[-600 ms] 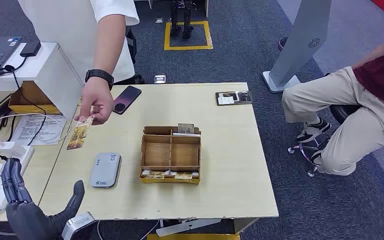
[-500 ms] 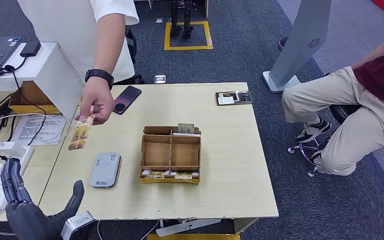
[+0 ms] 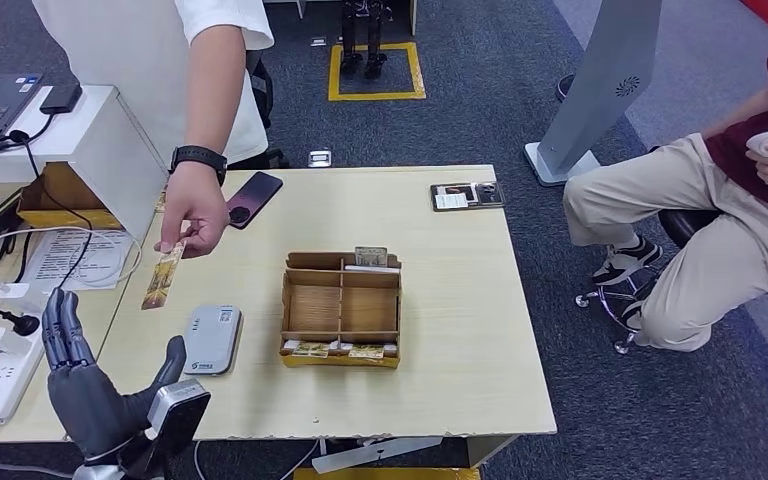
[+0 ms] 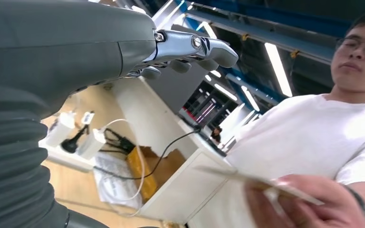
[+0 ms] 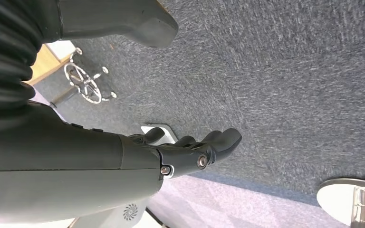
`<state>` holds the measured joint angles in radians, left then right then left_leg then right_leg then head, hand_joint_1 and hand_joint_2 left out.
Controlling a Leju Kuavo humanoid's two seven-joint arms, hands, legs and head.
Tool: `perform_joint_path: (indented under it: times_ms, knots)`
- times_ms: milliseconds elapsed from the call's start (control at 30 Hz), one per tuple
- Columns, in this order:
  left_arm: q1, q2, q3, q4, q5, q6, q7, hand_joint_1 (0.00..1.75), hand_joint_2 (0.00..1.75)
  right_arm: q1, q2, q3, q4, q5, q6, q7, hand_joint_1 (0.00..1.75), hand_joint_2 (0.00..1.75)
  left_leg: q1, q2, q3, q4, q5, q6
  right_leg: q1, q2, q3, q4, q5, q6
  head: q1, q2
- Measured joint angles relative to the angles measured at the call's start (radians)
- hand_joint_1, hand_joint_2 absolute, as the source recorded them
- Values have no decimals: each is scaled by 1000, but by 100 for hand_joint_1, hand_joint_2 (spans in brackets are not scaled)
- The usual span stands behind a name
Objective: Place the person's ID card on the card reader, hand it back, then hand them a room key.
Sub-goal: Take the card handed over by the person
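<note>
Overhead, a pale wood-grain worktop [image 3: 440, 300] stands on dark blue-grey carpet [image 3: 500, 90], with a yellow square [image 3: 377, 70] taped on the floor beyond it. Near the worktop's middle sits a cardboard organiser box [image 3: 341, 308] with room key cards [image 3: 340, 351] along its near edge. Just left of the box lies the grey card reader [image 3: 210, 339], bare on top. A dark phone [image 3: 254, 198] lies near the far edge.

A person's hand [image 3: 192, 208] reaches over the left part of the worktop and pinches the ID card [image 3: 164, 274], which hangs tilted above the surface, beyond the reader and apart from it.

My left hand [image 3: 95, 385] is raised at the near left corner, fingers spread and upright, holding nothing, not touching the card.

Left wrist view: adds the card edge-on in the person's fingers, close ahead of my open fingers [image 4: 195, 47], plus ceiling strip lights [image 4: 278, 66].

Right wrist view: my right hand [image 5: 190, 154] hangs over carpet, fingers loosely extended, thumb apart, empty; a chair's castor base [image 5: 85, 83] is nearby.
</note>
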<state>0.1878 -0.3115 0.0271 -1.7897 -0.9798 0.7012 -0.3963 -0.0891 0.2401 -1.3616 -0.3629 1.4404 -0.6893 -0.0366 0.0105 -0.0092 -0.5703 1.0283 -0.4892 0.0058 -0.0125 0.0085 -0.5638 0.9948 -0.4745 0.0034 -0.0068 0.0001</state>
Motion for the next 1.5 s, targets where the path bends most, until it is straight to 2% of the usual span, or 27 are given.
perform_joint_path:
  times_ms: [233,567,700,1500]
  knots:
    - [-120,18,35,87,-57,0,29,0,175,-5,-11,5,19,18,0,0,0,175,0,0,0,0,0,0,0,0,0,0,0,-1,0,0]
    - [-196,22,72,171,-61,0,49,0,175,-9,-23,21,39,25,0,-2,0,175,0,0,0,0,0,0,0,1,-1,0,0,-1,0,0]
    - [-205,22,74,183,-57,0,49,175,175,-9,-25,23,43,25,0,-2,0,175,0,0,0,0,0,0,0,1,-1,0,0,-1,0,0]
    - [-226,23,74,207,-25,0,33,175,175,-11,-36,25,68,16,0,-10,0,175,0,1,0,0,0,0,0,1,-1,0,0,-1,0,0]
